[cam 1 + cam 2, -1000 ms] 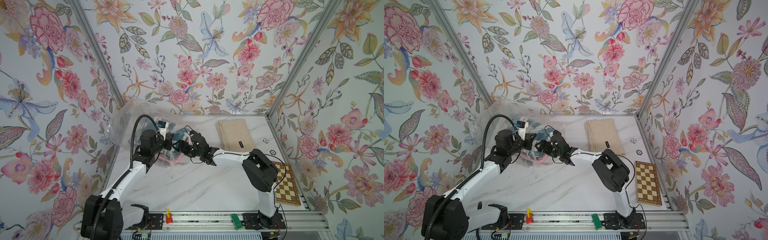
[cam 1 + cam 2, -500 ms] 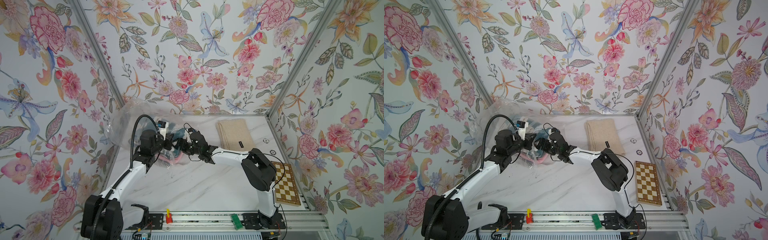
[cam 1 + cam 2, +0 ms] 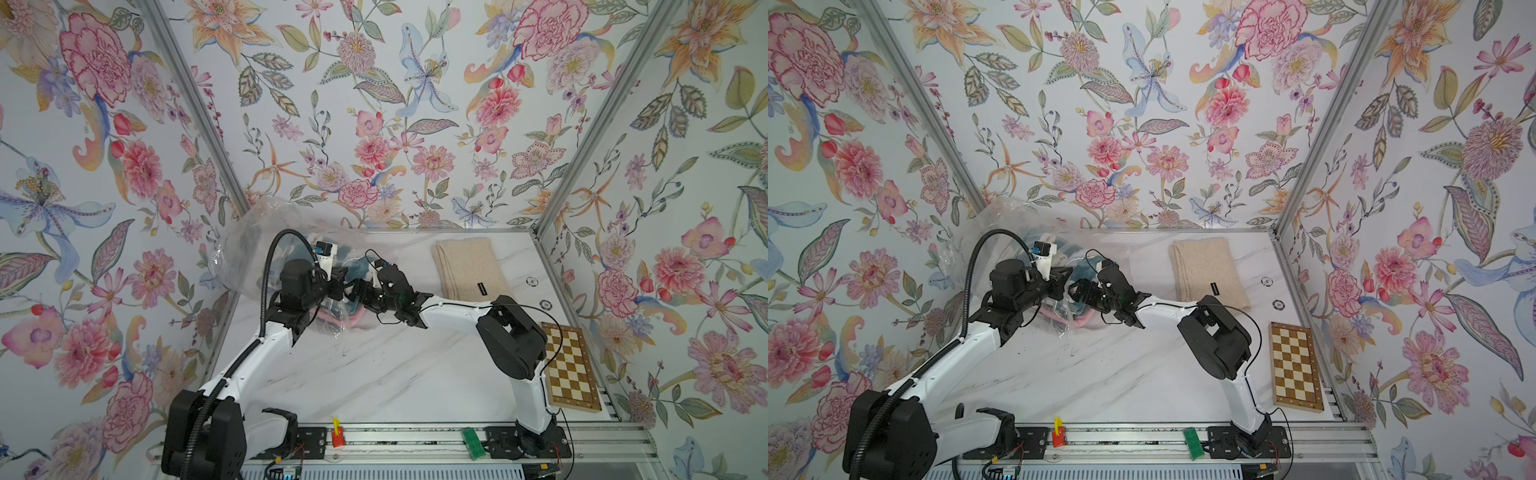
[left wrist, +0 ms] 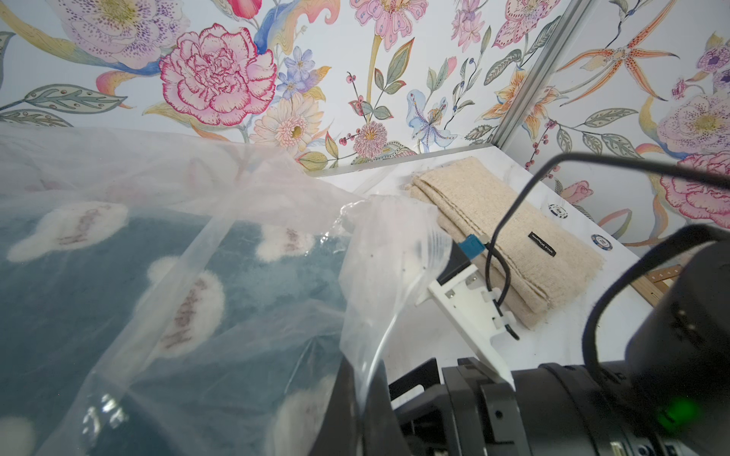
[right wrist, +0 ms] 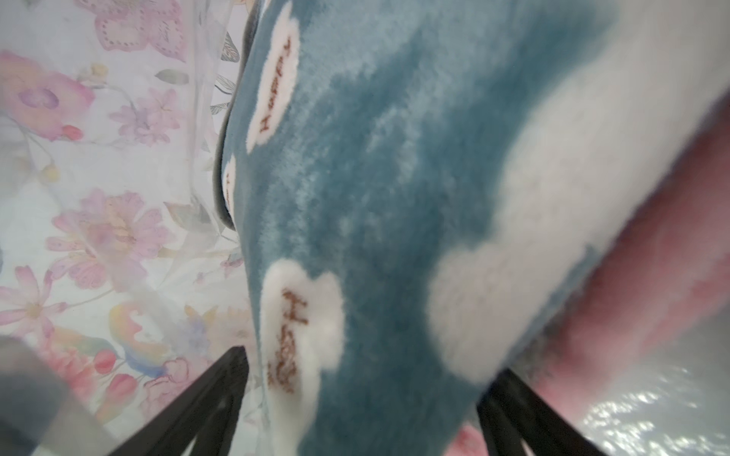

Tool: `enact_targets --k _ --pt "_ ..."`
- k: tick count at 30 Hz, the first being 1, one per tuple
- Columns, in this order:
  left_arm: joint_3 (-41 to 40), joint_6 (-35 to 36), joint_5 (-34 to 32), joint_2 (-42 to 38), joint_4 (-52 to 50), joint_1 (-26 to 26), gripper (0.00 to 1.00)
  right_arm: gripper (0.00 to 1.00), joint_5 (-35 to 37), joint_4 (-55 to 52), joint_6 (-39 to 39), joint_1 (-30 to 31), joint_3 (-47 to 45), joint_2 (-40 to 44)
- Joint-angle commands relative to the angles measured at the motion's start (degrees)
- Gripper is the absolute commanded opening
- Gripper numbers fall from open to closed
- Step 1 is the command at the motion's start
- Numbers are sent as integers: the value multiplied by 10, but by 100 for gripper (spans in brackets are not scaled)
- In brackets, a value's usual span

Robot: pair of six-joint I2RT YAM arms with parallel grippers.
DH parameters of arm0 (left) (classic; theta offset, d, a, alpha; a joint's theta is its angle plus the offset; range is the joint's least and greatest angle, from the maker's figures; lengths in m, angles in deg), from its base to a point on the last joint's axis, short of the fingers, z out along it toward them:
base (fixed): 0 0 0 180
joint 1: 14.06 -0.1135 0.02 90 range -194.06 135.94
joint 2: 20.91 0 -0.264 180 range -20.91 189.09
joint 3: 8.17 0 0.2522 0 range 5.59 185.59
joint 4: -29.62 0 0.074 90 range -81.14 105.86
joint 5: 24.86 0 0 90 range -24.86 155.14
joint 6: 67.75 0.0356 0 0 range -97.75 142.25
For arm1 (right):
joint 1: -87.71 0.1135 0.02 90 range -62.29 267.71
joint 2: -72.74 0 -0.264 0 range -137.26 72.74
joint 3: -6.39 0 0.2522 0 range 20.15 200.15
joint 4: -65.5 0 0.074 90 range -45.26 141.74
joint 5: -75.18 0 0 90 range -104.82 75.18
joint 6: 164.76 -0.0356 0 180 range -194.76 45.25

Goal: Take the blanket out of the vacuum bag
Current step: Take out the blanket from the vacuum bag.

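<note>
We have the left gripper point(image 3: 340, 286) clenched on a flap of the vacuum bag point(image 3: 255, 232) at its open mouth. In the left wrist view the clear plastic runs straight down between the gripper's two halves. The right gripper point(image 3: 356, 291) is released, jaws spread wide, and sits at the mouth just beside the left gripper. In the right wrist view we see its two black fingers point(image 5: 205, 398) straddling a fold of the blanket point(image 5: 395, 189) — we cannot tell whether they press on it.

The blanket is blue plush with white cloud patches carrying brown lettering. Most of it lies inside the bag, and pink fabric point(image 5: 651, 284) lies against one side of it. The bag is crumpled into the back-left corner of the table point(image 3: 395, 374), its far part riding up the wall point(image 3: 208, 166). In both top views the two grippers meet at its near-right edge.

Apart from the bag there are:
- a folded beige cloth point(image 3: 469, 266) with a small black label, at the back right
- two poker chips point(image 3: 532, 281) just beside it
- a chessboard point(image 3: 571, 365) at the table's right edge, near the right arm's elbow
</note>
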Motion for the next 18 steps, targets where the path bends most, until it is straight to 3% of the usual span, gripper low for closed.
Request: enact_targets --k 1,12,18 --pt "21 11 13 5 2 -3 0 90 -7 6 -4 -2 16 -10" --pt "21 10 14 7 1 -3 0 77 -7 17 -4 -3 26 -3" --pt "21 10 15 7 1 -3 0 75 -5 -4 8 1 36 8"
